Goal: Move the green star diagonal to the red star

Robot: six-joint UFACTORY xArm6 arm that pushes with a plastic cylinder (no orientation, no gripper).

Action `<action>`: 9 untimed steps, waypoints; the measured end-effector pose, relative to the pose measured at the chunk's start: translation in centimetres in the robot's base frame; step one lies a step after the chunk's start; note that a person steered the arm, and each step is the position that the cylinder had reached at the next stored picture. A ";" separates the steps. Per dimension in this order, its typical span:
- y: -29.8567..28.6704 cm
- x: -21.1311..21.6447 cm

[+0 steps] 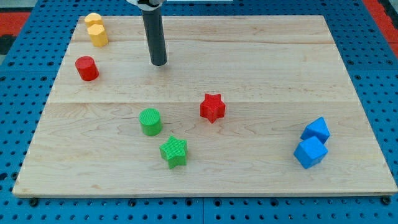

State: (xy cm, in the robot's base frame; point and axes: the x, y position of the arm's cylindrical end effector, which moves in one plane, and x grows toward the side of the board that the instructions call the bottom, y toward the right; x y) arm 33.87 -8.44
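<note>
Toward view's bottom from my tip (pixel 159 63) lay green star (pixel 173 152), well apart, green cylinder (pixel 150 121) between; red star (pixel 212 107) up-right of it. Tip touched nothing.

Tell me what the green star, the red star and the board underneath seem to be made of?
The green star and red star look like matte plastic, possibly 3D-printed: fine ridged lines show on their faces. The board appears to be pale wood with a smooth finish, given its grain and plank seams.
</note>
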 end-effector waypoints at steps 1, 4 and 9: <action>-4.0 5.5; 1.2 14.5; 11.5 20.5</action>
State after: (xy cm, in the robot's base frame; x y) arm 54.35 3.02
